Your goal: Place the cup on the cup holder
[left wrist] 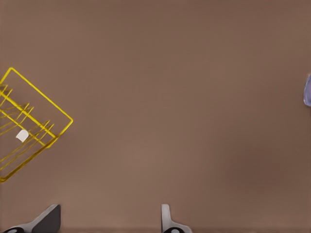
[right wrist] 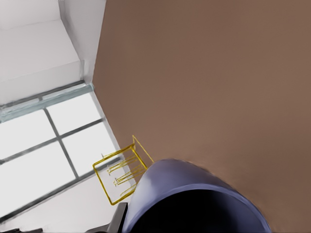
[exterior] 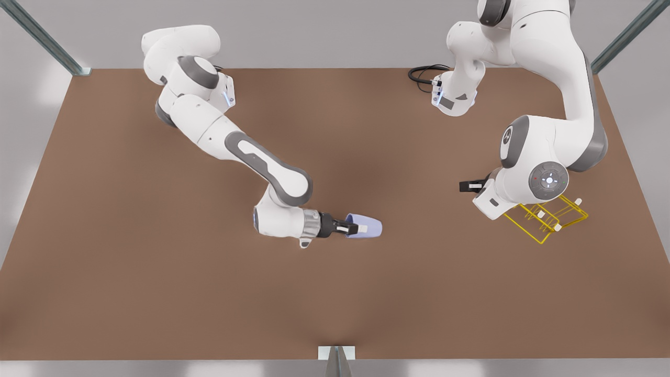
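Observation:
The lavender-blue cup [exterior: 369, 226] is held sideways in the air above the table's middle, its wide mouth facing my right gripper [exterior: 354, 228], which is shut on its rim. The right wrist view shows the cup [right wrist: 194, 199] close up, dark mouth toward the camera. The yellow wire cup holder [exterior: 545, 217] sits at the front view's right, partly under the other arm. My left gripper [exterior: 467, 186] hovers just beside it, open and holding nothing, fingertips [left wrist: 48, 218] wide apart. From that wrist, the cup holder [left wrist: 29, 131] and a sliver of the cup [left wrist: 307, 91] appear at opposite edges. The cup holder [right wrist: 121, 174] also appears beyond the cup.
A black cable [exterior: 425, 73] loops at the table's far edge by the arm base. Metal frame posts [exterior: 44, 39] stand at the far corners and a bracket [exterior: 336, 353] at the near edge. Bare brown tabletop [exterior: 429, 220] lies between cup and cup holder.

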{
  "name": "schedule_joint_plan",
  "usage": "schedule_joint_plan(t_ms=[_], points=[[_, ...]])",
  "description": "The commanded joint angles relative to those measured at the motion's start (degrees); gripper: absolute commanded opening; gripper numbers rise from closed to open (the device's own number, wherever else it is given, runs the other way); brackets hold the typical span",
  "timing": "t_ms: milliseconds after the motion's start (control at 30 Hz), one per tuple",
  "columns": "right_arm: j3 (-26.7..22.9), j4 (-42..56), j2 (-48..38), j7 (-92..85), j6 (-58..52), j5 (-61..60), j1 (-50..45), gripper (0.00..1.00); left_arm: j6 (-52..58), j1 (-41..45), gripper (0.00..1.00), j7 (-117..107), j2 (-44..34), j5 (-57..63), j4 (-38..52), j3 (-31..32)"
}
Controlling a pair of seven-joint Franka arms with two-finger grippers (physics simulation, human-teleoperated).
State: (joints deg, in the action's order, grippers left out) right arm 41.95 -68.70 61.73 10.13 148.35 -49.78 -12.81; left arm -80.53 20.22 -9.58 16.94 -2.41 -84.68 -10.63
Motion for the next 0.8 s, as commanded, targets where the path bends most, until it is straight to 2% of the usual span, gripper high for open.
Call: schedule_joint_plan(t_ms=[0,33,133,200,267,533,767], points=[[-0.03,3.48,1.99,-11.19,6.6,-4.89,-3.27,0.21,0.2,-0.01,1.0,0.0,-0.07,0.04,0.04,0.0],[-0.64,4.62,2.52,-11.01,6.69,-4.88,-5.11,0.21,0.2,-0.01,1.0,0.0,-0.07,0.04,0.04,0.0],[-9.96,12.09,5.24,-4.95,6.51,-4.36,-13.9,0.21,0.55,-0.01,1.0,0.0,0.02,0.04,-0.05,0.0],[-10.05,13.94,7.7,-4.77,6.6,-4.27,-15.4,0.21,0.55,-0.01,1.0,0.0,0.02,0.04,-0.05,0.0],[-13.12,15.78,8.49,-0.03,6.69,-4.27,-19.26,0.21,0.47,-0.01,1.0,-0.09,0.11,0.04,-0.05,0.0],[-15.24,16.58,10.16,3.93,7.04,-4.18,-23.22,0.21,0.55,-0.01,1.0,-0.18,0.55,-0.05,-0.4,0.0],[-15.06,17.02,12.01,5.78,11.35,-4.62,-26.56,0.21,0.55,-0.01,1.0,-0.18,0.64,-0.05,-0.4,0.0]])
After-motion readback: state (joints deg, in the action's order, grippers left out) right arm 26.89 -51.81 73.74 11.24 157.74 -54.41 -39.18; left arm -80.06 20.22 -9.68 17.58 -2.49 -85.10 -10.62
